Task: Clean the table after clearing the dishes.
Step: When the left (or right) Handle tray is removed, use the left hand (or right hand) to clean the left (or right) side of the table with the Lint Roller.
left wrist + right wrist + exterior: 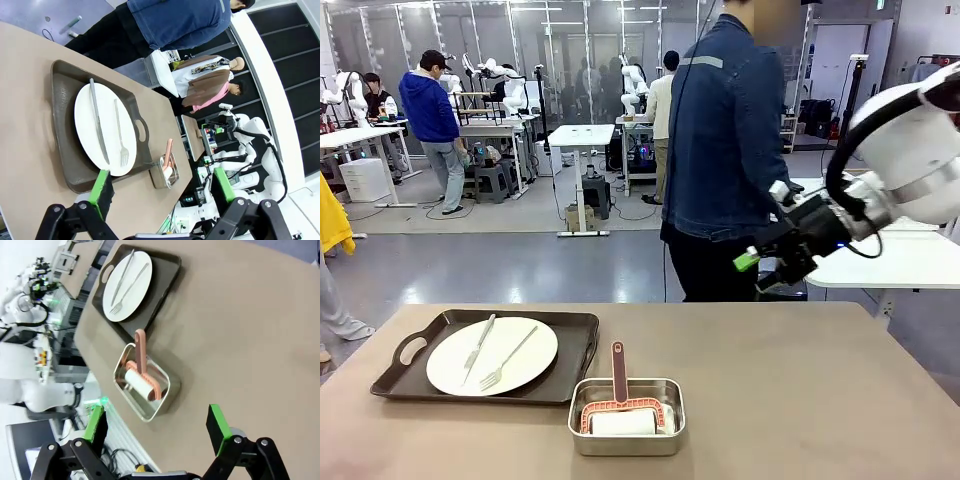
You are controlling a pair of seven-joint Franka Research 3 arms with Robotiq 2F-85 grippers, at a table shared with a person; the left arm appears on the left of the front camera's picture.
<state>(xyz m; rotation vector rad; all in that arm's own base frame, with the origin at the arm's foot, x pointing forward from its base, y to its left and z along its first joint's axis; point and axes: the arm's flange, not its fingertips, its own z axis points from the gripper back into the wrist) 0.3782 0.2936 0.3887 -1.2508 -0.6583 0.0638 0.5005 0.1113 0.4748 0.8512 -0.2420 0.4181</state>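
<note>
At the left end of the table [800, 400], the tray [582, 350] is carrying the plate [448, 368] with the knife [478, 348] and fork [510, 358] laid across it, probably so you can lift everything away by the handles at once. Your left gripper [161, 186] is off to the side of it, fingers spread fully and holding nothing. In the middle, the steel pan [625, 447] is cradling the pink roller [620, 410], which is likely waiting until the dishes are gone. Farther right, your right gripper [765, 268] is hovering high near the far corner, jaws wide and empty. The matte beige top is lying bare elsewhere. Beyond it, a person [720, 150] is standing close by in a grey-floored lab.
</note>
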